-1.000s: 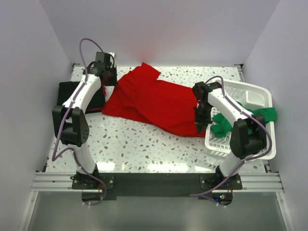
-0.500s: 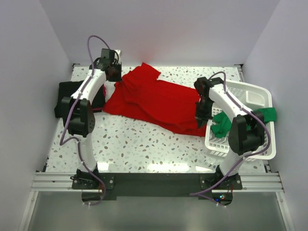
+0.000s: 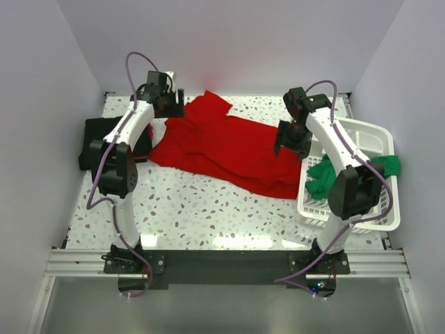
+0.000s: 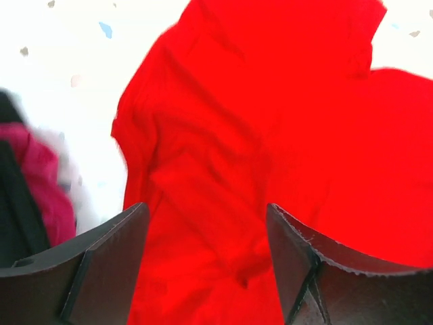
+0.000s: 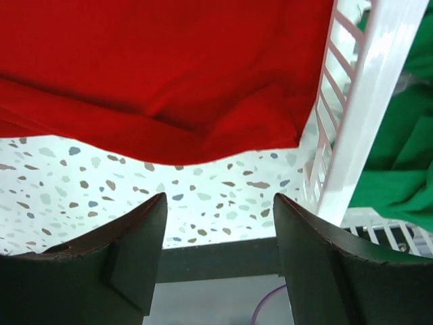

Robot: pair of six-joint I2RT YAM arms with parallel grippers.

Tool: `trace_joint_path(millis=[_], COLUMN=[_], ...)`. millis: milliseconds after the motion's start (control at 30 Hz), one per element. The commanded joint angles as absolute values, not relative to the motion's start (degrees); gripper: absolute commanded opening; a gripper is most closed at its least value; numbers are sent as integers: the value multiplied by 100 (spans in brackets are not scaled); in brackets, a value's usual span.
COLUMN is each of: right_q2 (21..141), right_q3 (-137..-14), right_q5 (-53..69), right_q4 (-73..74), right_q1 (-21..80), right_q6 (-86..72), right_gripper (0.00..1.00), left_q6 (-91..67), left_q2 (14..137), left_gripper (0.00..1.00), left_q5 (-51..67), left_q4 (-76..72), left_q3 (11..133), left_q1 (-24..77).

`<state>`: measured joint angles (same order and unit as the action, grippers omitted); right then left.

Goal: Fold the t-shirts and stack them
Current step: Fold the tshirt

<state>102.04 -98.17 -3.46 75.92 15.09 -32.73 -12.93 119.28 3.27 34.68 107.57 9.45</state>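
A bright red t-shirt (image 3: 222, 149) lies spread and rumpled across the middle of the table. My left gripper (image 3: 175, 109) hangs open over its far left corner, and in the left wrist view the red t-shirt (image 4: 270, 115) fills the space below the empty left gripper (image 4: 205, 211). My right gripper (image 3: 286, 141) is open above the shirt's right edge. In the right wrist view the right gripper (image 5: 220, 200) holds nothing, with the red t-shirt (image 5: 162, 68) beyond it. A black t-shirt (image 3: 97, 142) lies folded at the far left. A green t-shirt (image 3: 325, 175) sits in the basket.
A white slatted basket (image 3: 365, 136) stands at the right table edge, close to my right arm; its wall (image 5: 369, 101) shows beside the green t-shirt (image 5: 399, 142). Speckled tabletop (image 3: 208, 209) lies in front of the red shirt. White walls enclose three sides.
Both grippers have opened and let go of the red t-shirt. The right gripper has lifted and moved toward the back; the left has shifted slightly right.
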Motion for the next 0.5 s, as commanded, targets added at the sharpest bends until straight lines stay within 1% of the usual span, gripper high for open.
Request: trace_joint_path(millis=[0, 133, 200, 233, 300, 333, 367, 400, 467], right_q2=[10336, 10380, 10406, 10415, 10511, 10555, 10590, 10626, 10766], right_q3=[-10213, -10143, -9985, -9932, -9722, -9651, -9529, -9510, -9466], right_q5=[-229, -9, 113, 149, 254, 281, 290, 281, 167], right_q4=[7480, 7304, 7146, 7102, 6979, 6935, 6830, 6812, 6733], right_q1=[1590, 2002, 2223, 2450, 2653, 2820, 2891, 2944, 2997], right_q6=[-2928, -2769, -2707, -2716, -2759, -2768, -2786, -2734, -2698], right_gripper=[67, 66, 65, 64, 62, 61, 60, 56, 54], left_q6=[-1433, -1625, -1731, -1845, -1951, -2012, -2030, -2048, -2065], left_q2=[11023, 10355, 10004, 9898, 9634, 9546, 9475, 9353, 9247], left_gripper=[75, 73, 72, 70, 67, 63, 62, 61, 57], left_q5=[115, 18, 18, 9, -167, -184, -254, -298, -412], left_q4=[3314, 3226, 3173, 3155, 3155, 3164, 3164, 3164, 3173], left_q3=[10162, 8846, 8431, 8055, 7710, 7421, 7279, 7173, 6909], left_q1=[958, 941, 879, 862, 756, 730, 686, 677, 668])
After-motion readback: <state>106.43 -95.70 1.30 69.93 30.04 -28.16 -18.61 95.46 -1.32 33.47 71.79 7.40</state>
